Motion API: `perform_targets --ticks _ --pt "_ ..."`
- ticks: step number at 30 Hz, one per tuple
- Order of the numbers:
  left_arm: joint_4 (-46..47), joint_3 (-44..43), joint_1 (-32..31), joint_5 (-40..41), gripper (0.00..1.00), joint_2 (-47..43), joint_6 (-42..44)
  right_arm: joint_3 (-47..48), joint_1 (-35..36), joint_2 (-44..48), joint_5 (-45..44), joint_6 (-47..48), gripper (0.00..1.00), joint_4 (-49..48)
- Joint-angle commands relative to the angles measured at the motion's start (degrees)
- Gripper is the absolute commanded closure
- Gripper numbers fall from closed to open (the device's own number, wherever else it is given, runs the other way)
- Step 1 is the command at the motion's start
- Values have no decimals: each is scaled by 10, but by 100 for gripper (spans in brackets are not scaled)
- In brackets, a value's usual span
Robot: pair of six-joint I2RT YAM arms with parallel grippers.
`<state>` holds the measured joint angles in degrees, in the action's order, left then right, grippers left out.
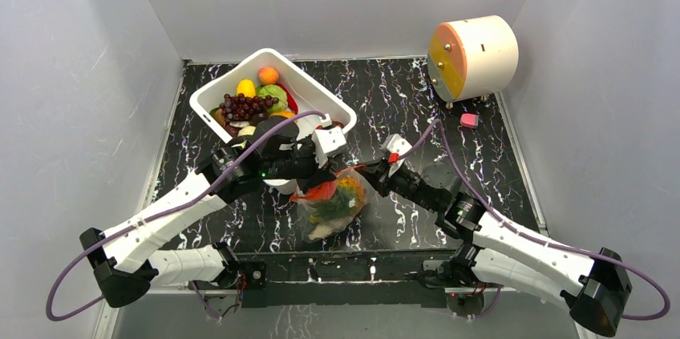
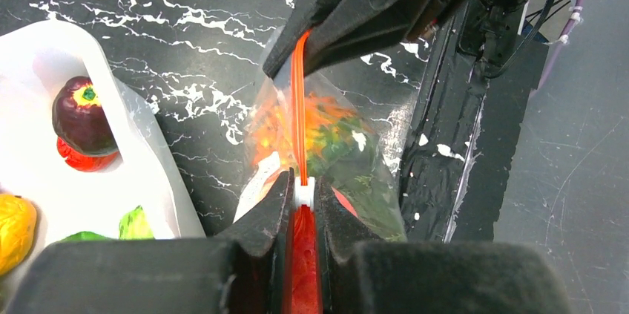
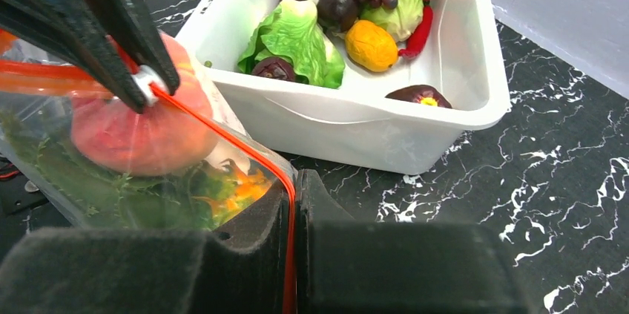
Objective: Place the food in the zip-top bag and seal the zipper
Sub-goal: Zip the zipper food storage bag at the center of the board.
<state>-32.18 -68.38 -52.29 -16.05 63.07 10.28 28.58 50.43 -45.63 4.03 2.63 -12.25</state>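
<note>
Clamps left gripper (image 2: 300, 184) on slider (image 2: 305, 191) of zipper (image 2: 298, 106), right gripper (image 3: 294, 180) on its right end; food (image 3: 141, 132) inside zip-top bag (image 2: 363, 180), sealing likely unfinished

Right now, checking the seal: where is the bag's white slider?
Left wrist view, bottom centre: the white slider sits on the red zipper, pinched in the left gripper, just right of the white tub.

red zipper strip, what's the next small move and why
Probably the left tool draws the white slider along the red zipper strip away from the right tool, which clamps it; toy food already sits inside the clear plastic bag.
</note>
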Motion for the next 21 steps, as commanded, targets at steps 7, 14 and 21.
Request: perform_targets --ticks 7,14,21 --pt "-95 -31 7 -15 100 -53 -42 -27 -104 -11 -46 -6 100 -8" --pt "-70 -53 7 -1 100 -24 -78 -29 -111 -10 12 -10 100 -30" --pt "-62 -123 8 30 100 83 -132 42 -110 62 93 4 51 111"
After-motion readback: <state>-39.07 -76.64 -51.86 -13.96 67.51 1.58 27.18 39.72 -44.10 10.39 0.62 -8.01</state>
